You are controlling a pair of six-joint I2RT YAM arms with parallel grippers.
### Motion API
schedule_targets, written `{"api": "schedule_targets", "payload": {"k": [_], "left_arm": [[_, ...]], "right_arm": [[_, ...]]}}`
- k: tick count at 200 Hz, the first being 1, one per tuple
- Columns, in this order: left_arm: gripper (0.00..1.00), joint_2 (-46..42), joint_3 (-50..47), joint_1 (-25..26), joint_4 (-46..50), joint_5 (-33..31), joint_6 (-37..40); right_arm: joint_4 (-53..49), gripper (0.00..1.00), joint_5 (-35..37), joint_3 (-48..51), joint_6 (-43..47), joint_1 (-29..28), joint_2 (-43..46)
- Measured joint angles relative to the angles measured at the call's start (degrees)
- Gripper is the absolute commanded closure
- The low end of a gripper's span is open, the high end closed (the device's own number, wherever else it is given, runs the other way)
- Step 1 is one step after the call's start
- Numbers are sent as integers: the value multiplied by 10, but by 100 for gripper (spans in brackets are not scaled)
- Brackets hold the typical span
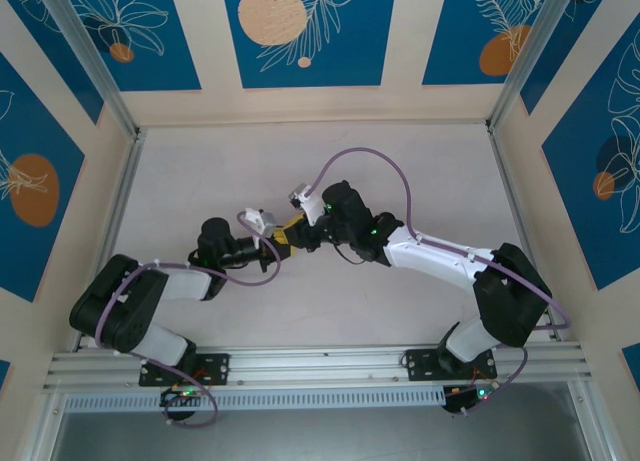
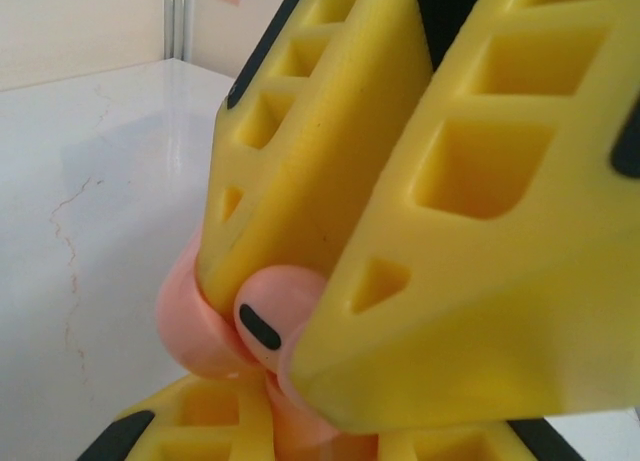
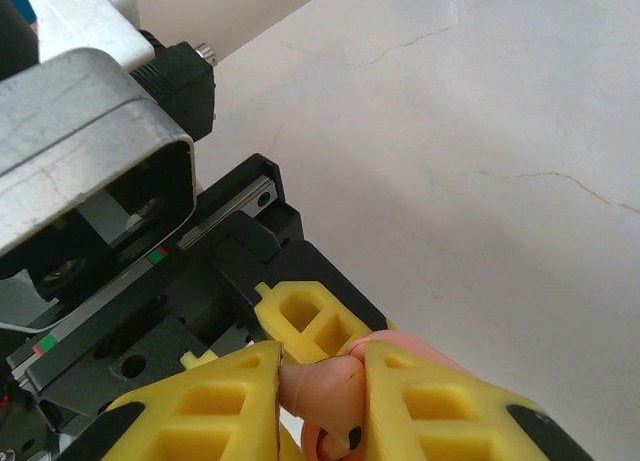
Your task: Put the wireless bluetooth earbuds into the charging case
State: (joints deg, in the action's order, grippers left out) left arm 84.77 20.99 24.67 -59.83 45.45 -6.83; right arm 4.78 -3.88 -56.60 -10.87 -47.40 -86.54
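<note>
left gripper (image 2: 272, 316) clamps rounded glossy pink earbud (image 2: 288, 289), perhaps

Above the middle of the counter (image 1: 300, 156), the left end effector (image 2: 272, 316) meets the right end effector (image 3: 322, 379) from the left, fingertips touching. An earbud (image 2: 262, 321) sits pinched between the left fingers. Directly beneath, the right fingers pinch a like piece; whether it is the same one cannot be told.

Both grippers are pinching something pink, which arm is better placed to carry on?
Right, probably: the right gripper clamps the pink earbud around its rounded body; the left gripper pinches just a narrow end.
</note>
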Motion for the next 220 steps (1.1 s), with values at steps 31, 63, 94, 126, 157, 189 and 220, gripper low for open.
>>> {"api": "schedule_targets", "payload": {"k": [31,63,94,126,157,189,220], "left_arm": [[81,-7,0,0,7,2,13],[81,-7,-1,0,3,11,17],[81,-7,-3,0,-6,22,23],[81,-15,-7,0,-4,28,25],[81,-30,-9,1,13,27,28],[81,-43,-9,1,35,25,31],[81,-60,-9,3,61,20,44]], "right_arm": [[3,75,-23,0,0,8,0],[4,75,-65,1,5,21,0],[0,75,-103,1,22,30,0],[-13,75,-128,-3,44,33,-1],[-33,75,-137,-17,63,32,-6],[-55,75,-137,-27,82,31,-7],[-73,72,-135,-35,95,27,-7]]}}
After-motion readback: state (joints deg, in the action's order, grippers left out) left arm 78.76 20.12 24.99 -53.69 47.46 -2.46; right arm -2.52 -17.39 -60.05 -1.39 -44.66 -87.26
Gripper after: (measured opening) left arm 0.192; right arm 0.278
